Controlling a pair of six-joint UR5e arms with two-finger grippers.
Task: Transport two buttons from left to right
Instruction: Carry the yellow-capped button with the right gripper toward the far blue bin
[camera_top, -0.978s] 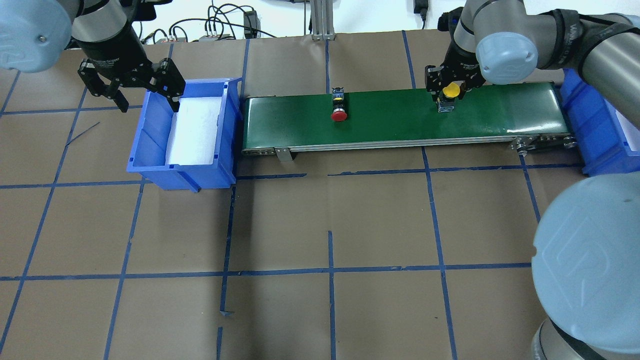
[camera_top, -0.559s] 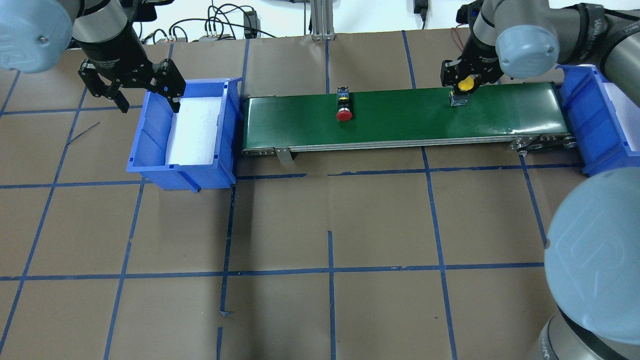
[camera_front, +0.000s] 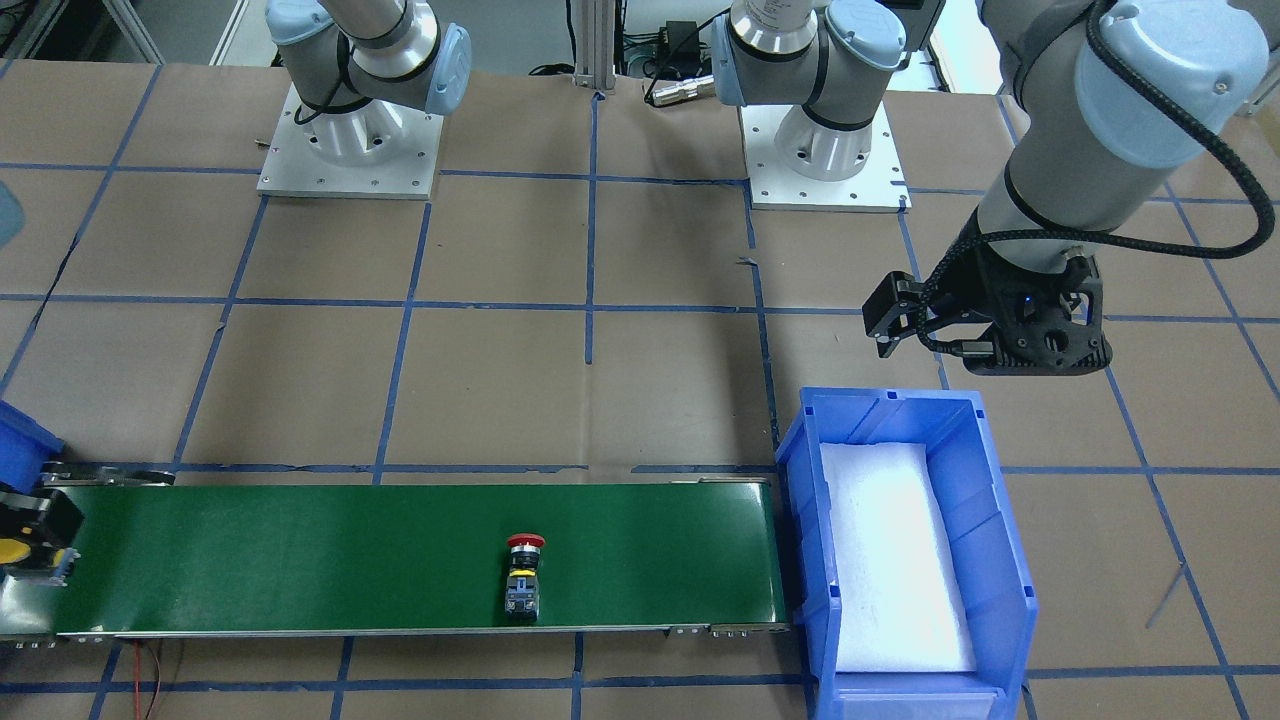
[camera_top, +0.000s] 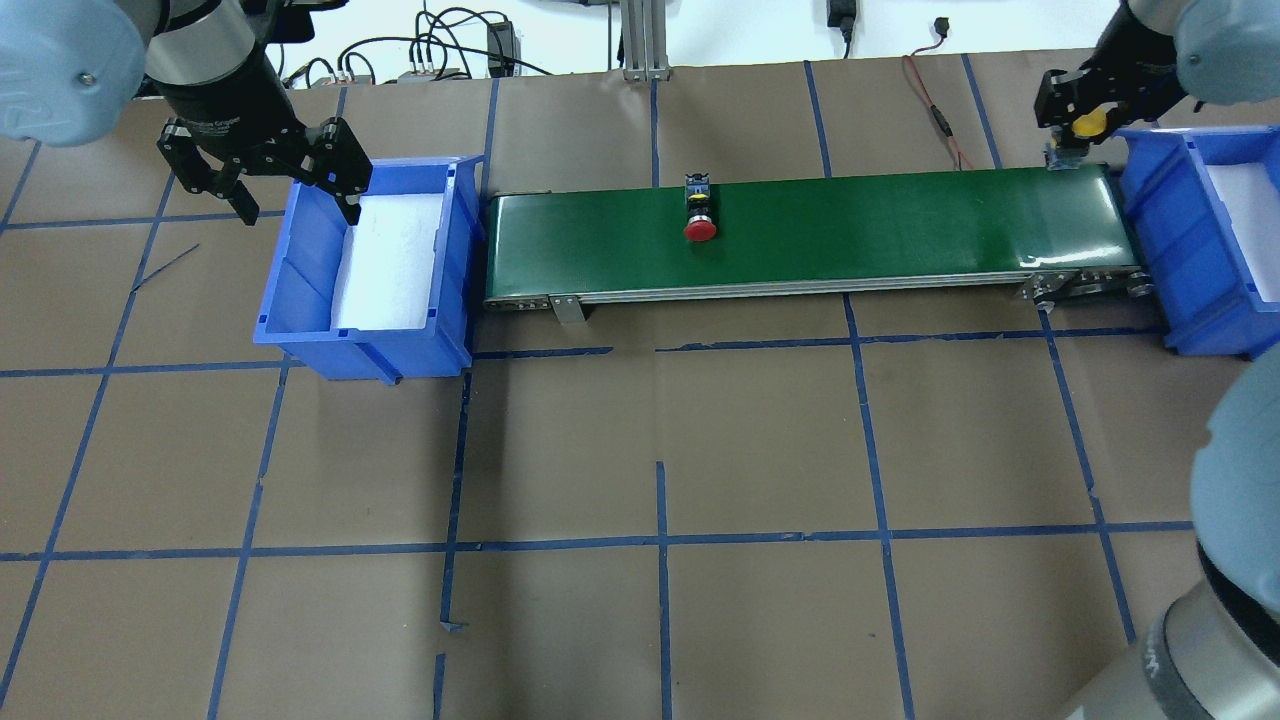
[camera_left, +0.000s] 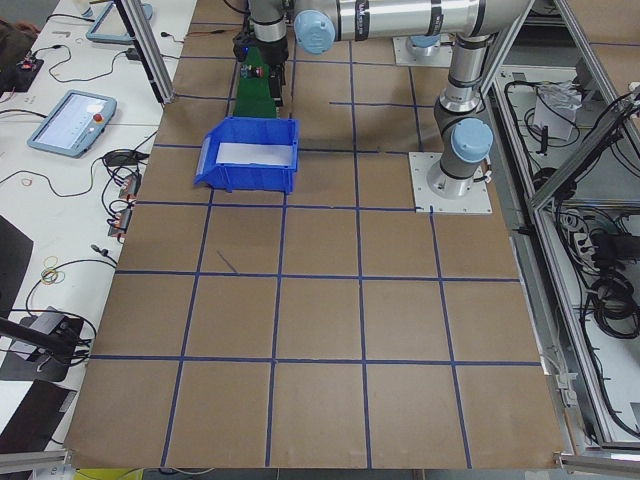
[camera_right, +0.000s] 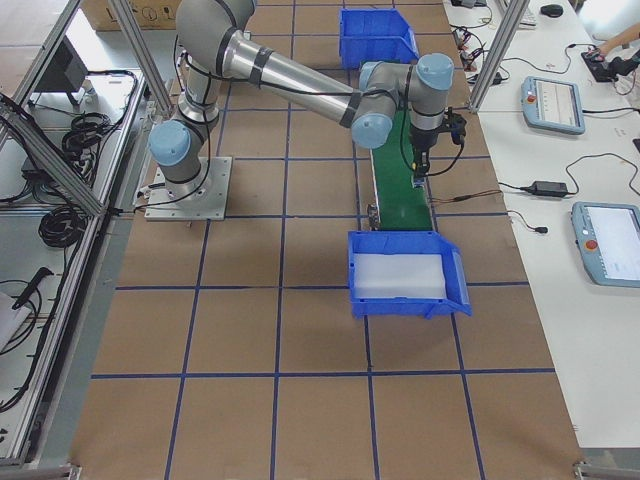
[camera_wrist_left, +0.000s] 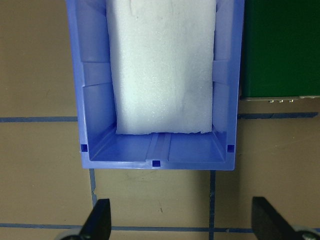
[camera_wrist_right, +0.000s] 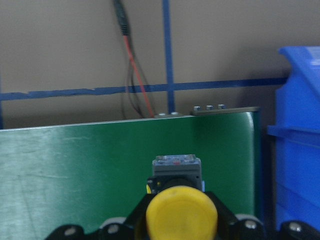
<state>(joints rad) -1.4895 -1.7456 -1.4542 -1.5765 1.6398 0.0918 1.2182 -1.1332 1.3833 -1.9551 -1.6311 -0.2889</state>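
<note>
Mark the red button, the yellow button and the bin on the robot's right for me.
red button (camera_front: 523, 580): front-facing view, on its body behind the cap.
yellow button (camera_wrist_right: 181, 211): right wrist view, on its yellow cap.
right bin (camera_top: 1158, 245): overhead view, on its belt-side wall.

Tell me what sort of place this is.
Probably a robotics lab work cell: two robot arms bolted to a paper-covered table, a green conveyor between blue bins, and teach pendants on the side bench.

The left arm's black two-finger hand (camera_top: 298, 203) hangs pointing downward, fingers spread wide with nothing between them. The right arm stretches far out, its black hand (camera_top: 1076, 130) clamped on a yellow-capped black push-button (camera_top: 1092, 123).
</note>
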